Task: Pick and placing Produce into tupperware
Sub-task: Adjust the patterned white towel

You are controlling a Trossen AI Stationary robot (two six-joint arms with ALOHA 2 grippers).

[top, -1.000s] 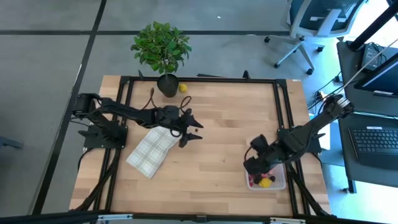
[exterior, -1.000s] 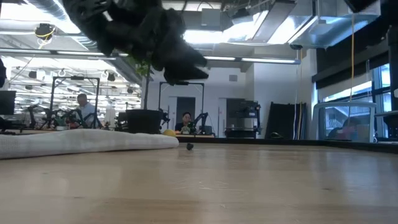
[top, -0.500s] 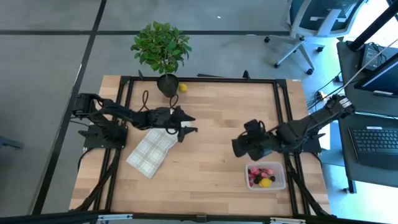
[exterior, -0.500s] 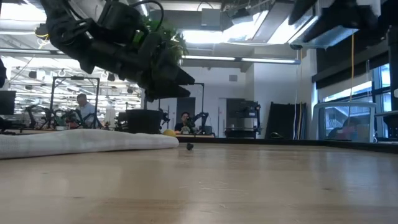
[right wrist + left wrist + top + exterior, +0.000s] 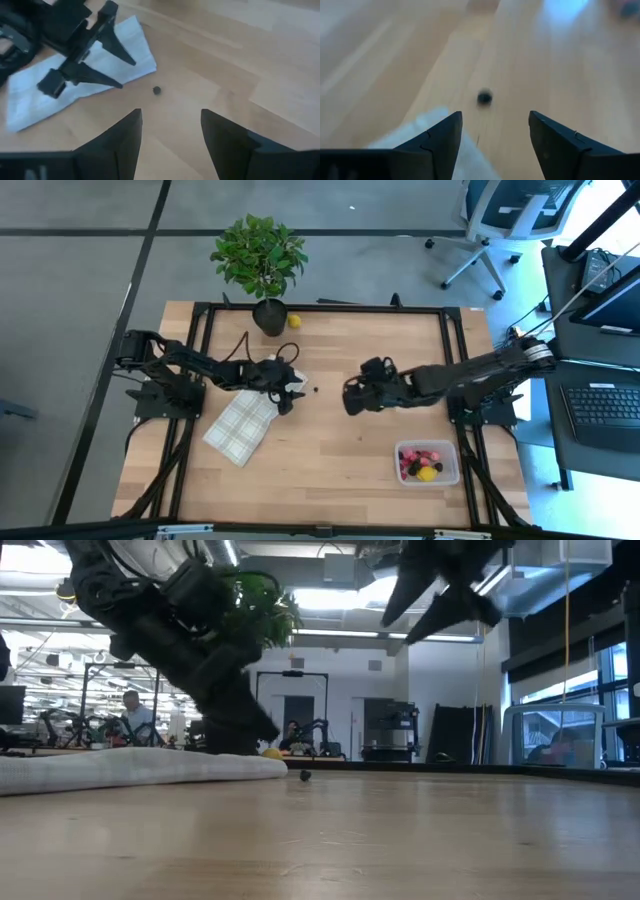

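- Fingers of left gripper spread, empty; dark berry just ahead between them, cloth beneath.
- Right gripper fingers spread, empty, berry ahead.

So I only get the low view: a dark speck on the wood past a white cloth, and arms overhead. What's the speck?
Observer: A small dark berry, lying on the table just beyond the plaid cloth.
Operator: Which arm is after it?
Observer: The left gripper sits over the cloth's corner, open, pointed at the berry.
Operator: And the other?
Observer: The right gripper faces it from the opposite side, also open.
Operator: Where does fruit go?
Observer: A clear tub near the table's front right corner already holds red and yellow pieces.
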